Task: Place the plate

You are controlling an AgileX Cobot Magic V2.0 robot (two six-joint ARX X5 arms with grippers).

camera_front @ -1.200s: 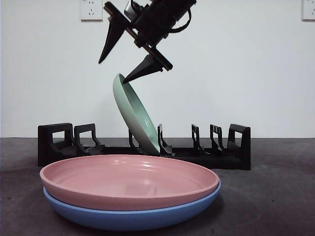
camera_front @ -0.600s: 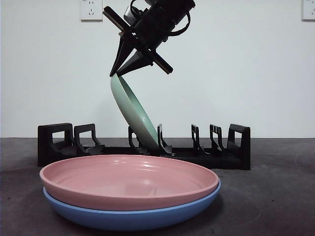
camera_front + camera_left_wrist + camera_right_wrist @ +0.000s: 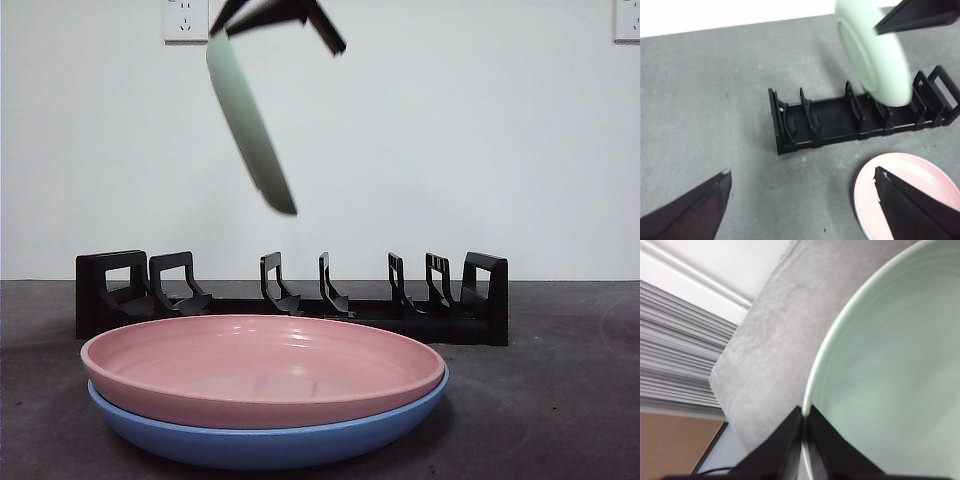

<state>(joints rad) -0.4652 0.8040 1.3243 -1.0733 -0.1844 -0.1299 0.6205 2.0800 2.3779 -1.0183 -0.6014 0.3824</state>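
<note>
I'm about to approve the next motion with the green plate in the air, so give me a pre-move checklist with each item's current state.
1. Right gripper clamped on the green plate rim: ok.
2. Plate lifted clear of the black rack: ok.
3. Rack slots unoccupied: ok.
4. Left gripper open, holding nothing, away from the plate: ok.
5. Pink plate stacked on the blue plate, apart from the rack: ok.
6. Grip firmness against slipping: cannot tell.

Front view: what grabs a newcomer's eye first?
A green plate hanging tilted in mid-air, pinched at its upper rim by the right pincer, clear above the black rack. Next, the pink plate stacked in a blue plate up front. The left pincer waits open.
</note>
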